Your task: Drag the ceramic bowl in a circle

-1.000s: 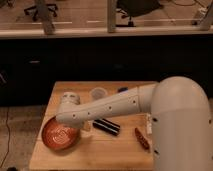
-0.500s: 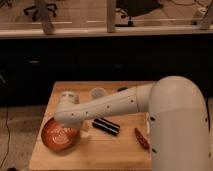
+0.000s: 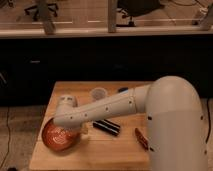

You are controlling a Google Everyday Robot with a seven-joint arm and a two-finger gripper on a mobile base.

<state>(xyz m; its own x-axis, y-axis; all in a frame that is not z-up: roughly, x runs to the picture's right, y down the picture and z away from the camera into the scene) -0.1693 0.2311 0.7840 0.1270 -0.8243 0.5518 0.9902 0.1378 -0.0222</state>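
The ceramic bowl (image 3: 59, 137) is a wide, shallow orange-red bowl with pale swirl marks, at the left front of the wooden table (image 3: 115, 150). My white arm reaches across the table from the right. My gripper (image 3: 67, 126) is at the arm's far end, down at the bowl's back right rim, mostly hidden by the wrist.
A small translucent plastic cup (image 3: 99, 93) stands at the table's back middle. A dark flat packet (image 3: 106, 127) lies mid-table, right of the bowl. A reddish-brown item (image 3: 141, 138) lies front right. A dark counter with windows runs behind the table.
The bowl has not moved and the gripper has hardly moved. The other items have not moved.
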